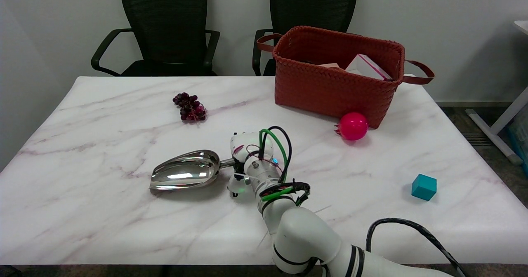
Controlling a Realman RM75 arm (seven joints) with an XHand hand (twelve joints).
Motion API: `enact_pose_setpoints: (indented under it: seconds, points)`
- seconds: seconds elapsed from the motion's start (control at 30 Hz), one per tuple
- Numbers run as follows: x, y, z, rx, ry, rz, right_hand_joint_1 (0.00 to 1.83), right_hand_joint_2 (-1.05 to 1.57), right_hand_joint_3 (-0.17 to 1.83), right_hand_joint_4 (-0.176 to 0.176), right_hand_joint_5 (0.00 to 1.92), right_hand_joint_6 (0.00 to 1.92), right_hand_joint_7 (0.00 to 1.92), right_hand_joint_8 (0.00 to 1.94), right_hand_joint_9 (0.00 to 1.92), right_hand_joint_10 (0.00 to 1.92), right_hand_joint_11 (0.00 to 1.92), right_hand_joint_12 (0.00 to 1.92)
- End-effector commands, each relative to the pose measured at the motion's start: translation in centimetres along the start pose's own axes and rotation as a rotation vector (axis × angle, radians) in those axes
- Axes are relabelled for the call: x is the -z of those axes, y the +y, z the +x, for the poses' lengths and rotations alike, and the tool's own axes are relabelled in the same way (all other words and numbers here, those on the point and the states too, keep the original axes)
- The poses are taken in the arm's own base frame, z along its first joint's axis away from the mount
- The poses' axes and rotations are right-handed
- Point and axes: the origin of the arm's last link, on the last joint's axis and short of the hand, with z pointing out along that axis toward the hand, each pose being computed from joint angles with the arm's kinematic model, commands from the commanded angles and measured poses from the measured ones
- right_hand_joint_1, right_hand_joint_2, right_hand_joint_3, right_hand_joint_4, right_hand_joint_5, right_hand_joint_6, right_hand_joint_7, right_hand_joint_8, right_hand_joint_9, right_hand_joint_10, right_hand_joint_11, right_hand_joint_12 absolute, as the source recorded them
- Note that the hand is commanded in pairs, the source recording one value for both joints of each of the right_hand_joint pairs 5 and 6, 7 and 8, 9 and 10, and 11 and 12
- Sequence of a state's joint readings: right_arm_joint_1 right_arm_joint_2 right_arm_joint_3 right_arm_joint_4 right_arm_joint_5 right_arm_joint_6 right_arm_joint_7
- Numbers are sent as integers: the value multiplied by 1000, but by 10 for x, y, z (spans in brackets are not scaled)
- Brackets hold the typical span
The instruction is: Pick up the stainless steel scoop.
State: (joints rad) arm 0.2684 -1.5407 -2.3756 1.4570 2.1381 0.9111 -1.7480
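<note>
Head view: steel scoop [185, 174] lies on the marble table [82, 211] just left of centre, bowl open upward, mouth toward 9 o'clock, handle toward 3 o'clock; handle end disappears under the right hand [247, 165]; hand sits directly over the handle, wrist and cables covering the fingers, so cannot tell how far the fingers are closed or whether they already grip the handle; scoop bowl appears to rest on the table, not lifted.

Judgement on step in hand: this looks like the grasp stage, lift not yet done; to do it well, wrap the handle fully near its middle rather than at the tip, since the bowl is the heavy end and would tip down at 9 o'clock; polished metal is likely slippery, so firm closure before any rise; lift straight up and slowly, keeping the bowl level; watch for the scoop pivoting or scraping on the marble.

Containers: woven brown basket [330, 87] at 1 o'clock from the hand, near the far edge; inside, a white box [365, 67] leaning against the right wall and a pale item beside it, too hidden to identify; pink ball [353, 126] touches or nearly touches the basket's front base.
</note>
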Motion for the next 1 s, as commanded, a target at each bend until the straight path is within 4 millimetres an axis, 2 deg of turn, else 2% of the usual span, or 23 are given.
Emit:
enact_pose_setpoints:
  seconds: [0.03,0.2,0.27,0.3,0.4,0.6,0.8,0.93,1.0]
  points:
    - [-17,-3,9,9,6,28,1144,653,746,0,1370,1370,1676,1676,1657,1657,1541,1541]
    - [-18,-3,14,32,18,26,1125,677,702,0,1593,1593,1818,1818,1765,1765,1682,1682]
    - [-18,-3,16,32,22,27,1116,507,697,0,1635,1635,1838,1838,1788,1788,1729,1729]
    - [-18,-3,16,32,25,29,1121,313,541,0,1665,1665,1844,1844,1800,1800,1742,1742]
    - [-18,-3,16,37,27,27,1100,244,397,0,1629,1629,1821,1821,1796,1796,1746,1746]
    - [-19,-4,19,47,42,29,1031,290,131,0,1512,1512,1722,1722,1738,1738,1698,1698]
    - [-18,-2,25,45,65,25,1024,243,124,0,1538,1538,1738,1738,1763,1763,1689,1689]
    - [-17,-1,26,41,70,22,1027,227,137,0,1694,1694,1816,1816,1851,1851,1711,1711]
    - [14,-47,42,43,73,161,1068,181,91,0,1711,1711,1829,1829,1867,1867,1719,1719]
